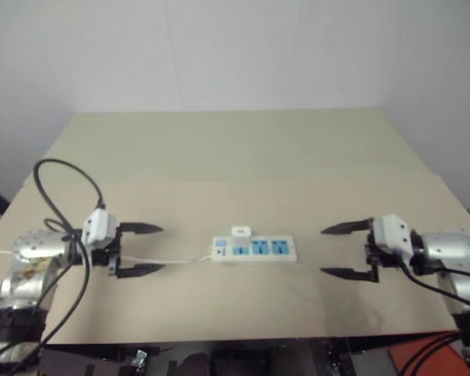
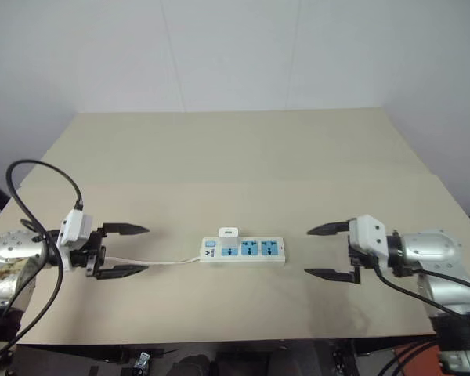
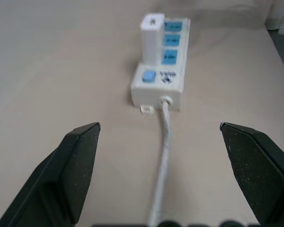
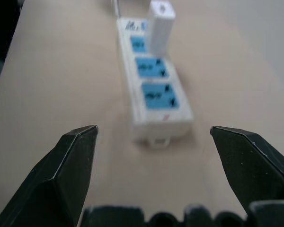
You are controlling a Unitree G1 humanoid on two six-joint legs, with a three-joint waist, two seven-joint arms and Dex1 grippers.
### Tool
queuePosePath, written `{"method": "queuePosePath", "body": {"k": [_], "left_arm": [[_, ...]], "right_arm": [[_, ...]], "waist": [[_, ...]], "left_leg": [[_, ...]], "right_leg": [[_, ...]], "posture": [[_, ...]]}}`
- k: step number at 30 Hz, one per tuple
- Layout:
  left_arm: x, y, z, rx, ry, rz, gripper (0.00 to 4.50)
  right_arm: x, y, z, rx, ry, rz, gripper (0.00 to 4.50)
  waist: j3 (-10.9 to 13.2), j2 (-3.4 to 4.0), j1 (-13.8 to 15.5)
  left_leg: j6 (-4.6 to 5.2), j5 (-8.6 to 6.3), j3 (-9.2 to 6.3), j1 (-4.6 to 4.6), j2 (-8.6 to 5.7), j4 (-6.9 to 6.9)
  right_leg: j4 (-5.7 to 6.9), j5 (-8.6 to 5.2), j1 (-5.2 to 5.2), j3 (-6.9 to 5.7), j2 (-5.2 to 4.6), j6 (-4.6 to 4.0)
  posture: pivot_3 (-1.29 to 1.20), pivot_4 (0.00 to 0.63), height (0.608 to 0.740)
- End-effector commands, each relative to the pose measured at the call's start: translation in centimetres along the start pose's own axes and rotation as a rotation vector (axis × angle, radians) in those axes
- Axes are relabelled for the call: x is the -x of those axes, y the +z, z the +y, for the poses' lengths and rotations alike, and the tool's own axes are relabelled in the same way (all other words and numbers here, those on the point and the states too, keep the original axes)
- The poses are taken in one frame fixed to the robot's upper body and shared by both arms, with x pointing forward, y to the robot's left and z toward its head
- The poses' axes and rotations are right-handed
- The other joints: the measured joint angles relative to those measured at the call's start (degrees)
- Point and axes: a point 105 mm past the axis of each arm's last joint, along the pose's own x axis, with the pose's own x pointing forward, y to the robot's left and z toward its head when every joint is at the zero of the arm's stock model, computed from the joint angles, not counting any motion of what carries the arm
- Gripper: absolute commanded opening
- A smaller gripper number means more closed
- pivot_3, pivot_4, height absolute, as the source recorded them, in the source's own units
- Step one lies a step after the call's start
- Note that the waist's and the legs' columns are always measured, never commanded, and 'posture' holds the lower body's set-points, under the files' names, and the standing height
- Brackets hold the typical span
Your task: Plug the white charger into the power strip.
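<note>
A beige table [image 1: 235, 157] stands against a white wall [image 1: 235, 47]. At its middle lies one power strip [image 1: 254, 249] with three blue sockets, one white charger [image 1: 240, 232] standing in the socket nearest its cord [image 1: 172, 262]. Left gripper [image 1: 143, 250] and right gripper [image 1: 338, 251] flank the strip, both spread wide and empty.

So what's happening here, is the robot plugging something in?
It looks already done. The white charger stands upright in the socket nearest the switch end of the power strip, which lies in the middle of the table. The left gripper and right gripper hang open on either side of the strip, holding nothing.
</note>
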Motion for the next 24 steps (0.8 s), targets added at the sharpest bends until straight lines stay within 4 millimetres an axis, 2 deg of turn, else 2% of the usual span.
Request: {"method": "queuePosePath", "body": {"k": [1, 9, 15, 24], "left_arm": [[0.6, 1.4, 0.1, -0.030, 0.029, -0.016, 4.44], [-0.5, 1.8, -0.8, -0.026, 0.059, -0.074, 4.44], [-1.2, 2.4, -1.1, -0.050, 0.038, -0.079, 4.44], [-1.3, 3.0, -0.4, -0.080, 0.056, -0.089, 4.44]], "right_arm": [[1.1, 0.7, -0.5, -0.001, -0.065, 0.014, 4.50], [2.2, 0.4, 0.2, -0.086, -0.105, 0.063, 4.50], [3.6, 0.6, -0.2, -0.106, -0.112, 0.098, 4.50], [2.9, 0.4, -1.1, -0.091, -0.152, 0.097, 4.50]], "waist": [[0.07, -0.01, 0.01], [0.13, 0.03, 0.00], [0.18, 0.00, -0.03], [0.20, 0.01, -0.05]], "left_leg": [[0.00, 0.00, 0.00, 0.11, 0.03, 0.00], [-0.01, -0.05, 0.06, 0.24, 0.23, -0.02], [-0.01, -0.07, 0.12, 0.29, 0.36, -0.02], [-0.01, -0.08, 0.15, 0.29, 0.42, -0.02]], "right_leg": [[0.01, 0.00, 0.10, 0.00, 0.00, 0.00], [-0.03, 0.01, 0.22, 0.03, 0.02, -0.01], [-0.06, 0.04, 0.27, 0.04, 0.11, -0.08], [-0.08, 0.05, 0.26, 0.04, 0.18, -0.09]], "posture": [[0.00, 0.150, 0.740], [0.00, 0.150, 0.740], [0.00, 0.150, 0.740], [0.00, 0.150, 0.740]]}}
